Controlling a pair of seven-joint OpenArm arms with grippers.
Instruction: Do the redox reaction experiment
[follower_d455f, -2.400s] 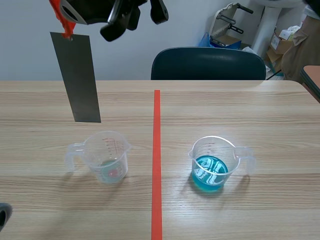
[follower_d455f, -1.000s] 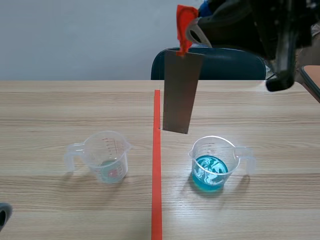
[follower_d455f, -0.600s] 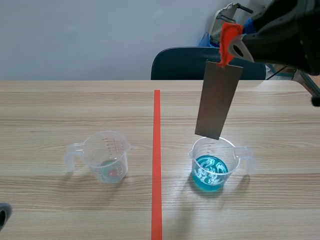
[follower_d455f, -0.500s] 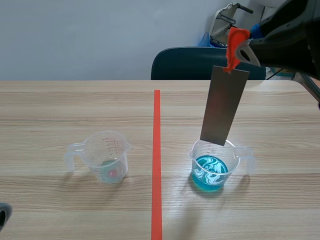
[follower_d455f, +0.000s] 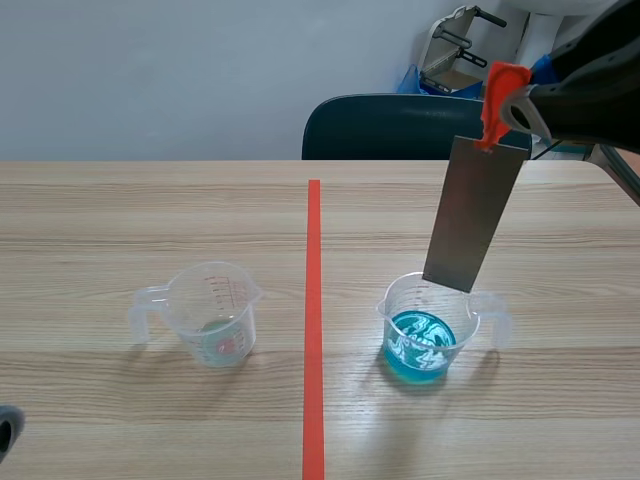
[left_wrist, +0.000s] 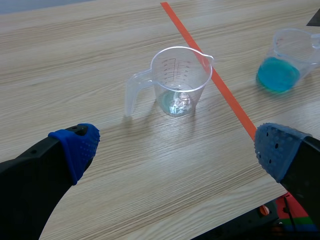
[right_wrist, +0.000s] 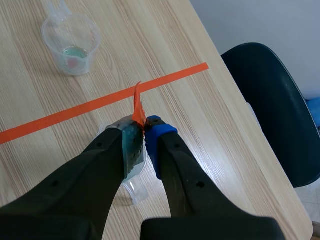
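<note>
Right arm's jaws are clamped on the orange-red tag (follower_d455f: 500, 88) at the top of the metal strip (follower_d455f: 472, 215), one blue pad (right_wrist: 159, 131) pressed against it. My reading is that the tag is gripped so the bare metal stays clear of the pads. The strip hangs tag-up and slightly tilted, and its lower edge lies against the far rim of the right-hand measuring cup (follower_d455f: 402, 296). It looks to be above the blue liquid (follower_d455f: 420, 345) rather than in it, though I cannot tell whether it has passed the rim. The placement suits a straight lowering into the solution, which I judge to be the step in hand. Strip: flat, dull grey, rectangular, long and narrow, with no visible coating or discolouration from here. The blue cup stands on the tabletop (follower_d455f: 150, 200) to the right of the tape line (follower_d455f: 313, 300), handle pointing away from the line. The second clear cup (follower_d455f: 190, 285) stands to the left of the line, well apart. It holds only a shallow pale-green puddle (with a small bit in it I cannot identify). Left arm's jaws are wide apart and hold nothing, low over the near tabletop, with that cup ahead of them.
</note>
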